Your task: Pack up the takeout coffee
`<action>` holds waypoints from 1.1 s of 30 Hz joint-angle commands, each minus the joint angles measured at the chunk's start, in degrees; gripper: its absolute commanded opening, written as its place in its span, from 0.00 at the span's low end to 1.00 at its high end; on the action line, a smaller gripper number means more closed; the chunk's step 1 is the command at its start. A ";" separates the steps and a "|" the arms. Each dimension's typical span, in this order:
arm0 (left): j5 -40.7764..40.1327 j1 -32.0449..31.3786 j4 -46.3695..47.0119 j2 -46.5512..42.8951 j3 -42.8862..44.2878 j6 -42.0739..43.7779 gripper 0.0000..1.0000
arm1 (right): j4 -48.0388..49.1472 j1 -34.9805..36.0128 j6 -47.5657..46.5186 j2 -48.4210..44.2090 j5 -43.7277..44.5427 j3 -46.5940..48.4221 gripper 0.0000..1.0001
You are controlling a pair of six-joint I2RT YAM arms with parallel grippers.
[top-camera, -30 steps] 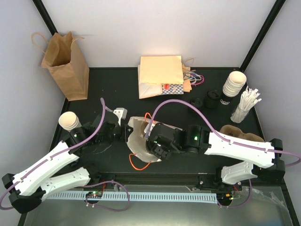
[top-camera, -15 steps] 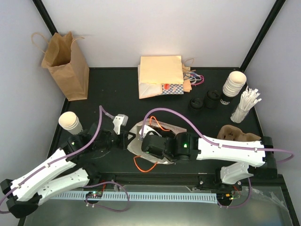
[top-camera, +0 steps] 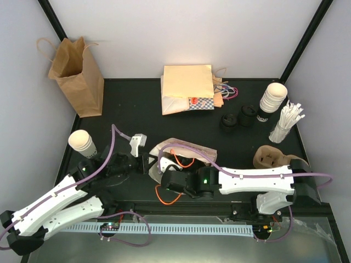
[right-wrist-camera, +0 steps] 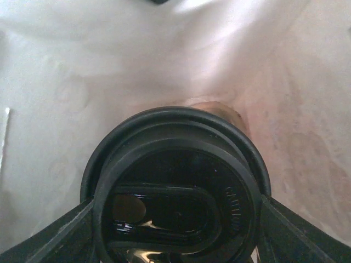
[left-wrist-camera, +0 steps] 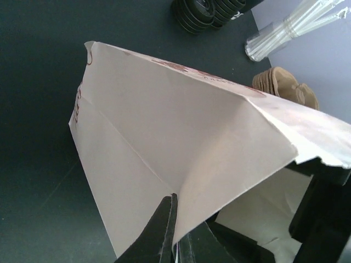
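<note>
Gripping takeout coffee (right-wrist-camera: 175,164) by its sides with right hand (right-wrist-camera: 175,219), deep inside white bag (left-wrist-camera: 164,126) lying just 6 o'clock of table (left-wrist-camera: 38,55) centre, mouth pinched up by closed left hand (left-wrist-camera: 176,219); risks tipping it on release onto slack paper, or collapsing mouth if pinch slips.

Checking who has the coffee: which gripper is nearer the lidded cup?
Right. The right gripper grips the lidded cup inside the white bag; the left gripper pinches the bag's edge, outside.
</note>
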 commanded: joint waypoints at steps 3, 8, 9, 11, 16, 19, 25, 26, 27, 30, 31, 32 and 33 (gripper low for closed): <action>1.96 -0.37 1.97 -0.89 -1.80 -2.72 0.02 | 8.35 0.88 -4.17 0.09 4.18 -4.34 0.37; 2.32 -0.38 1.44 -1.91 -2.41 -2.99 0.01 | 9.27 0.73 -6.10 2.63 8.46 -5.31 0.35; 2.34 -0.41 1.39 -2.11 -2.57 -3.07 0.01 | 9.47 0.65 -6.40 3.02 10.33 -5.18 0.35; 2.34 -0.41 1.22 -2.52 -2.74 -3.25 0.02 | 9.43 0.46 -6.75 3.77 11.34 -4.94 0.35; 1.99 -0.41 0.48 -2.90 -2.32 -3.68 0.02 | 8.05 0.30 -5.87 4.64 12.36 -5.04 0.34; 2.11 -0.41 0.15 -2.69 -1.90 -3.77 0.02 | 9.04 0.31 -6.06 2.85 11.65 -6.78 0.33; 2.43 -0.43 -0.30 -2.76 -2.14 -3.68 0.02 | 8.01 0.25 -7.35 4.71 12.51 -6.14 0.33; 2.49 -0.43 -0.36 -2.91 -2.19 -3.75 0.02 | 7.97 0.18 -7.43 5.05 12.59 -5.97 0.33; 2.53 -0.43 -0.50 -3.11 -2.23 -3.91 0.02 | 7.75 0.05 -7.46 5.52 12.62 -5.81 0.33; 2.53 -0.43 -0.82 -3.84 -2.24 -4.19 0.02 | 7.28 -0.32 -7.38 6.23 12.78 -5.39 0.33; 2.51 -0.43 -0.99 -4.05 -2.19 -4.29 0.02 | 7.18 -0.42 -7.26 6.36 12.99 -5.40 0.33; 2.51 -0.43 -1.12 -4.17 -2.15 -4.39 0.02 | 6.85 -0.51 -7.14 6.50 13.20 -5.27 0.33; 2.56 -0.43 -1.27 -4.35 -2.15 -4.41 0.02 | 6.49 -0.60 -6.93 6.59 13.42 -5.08 0.33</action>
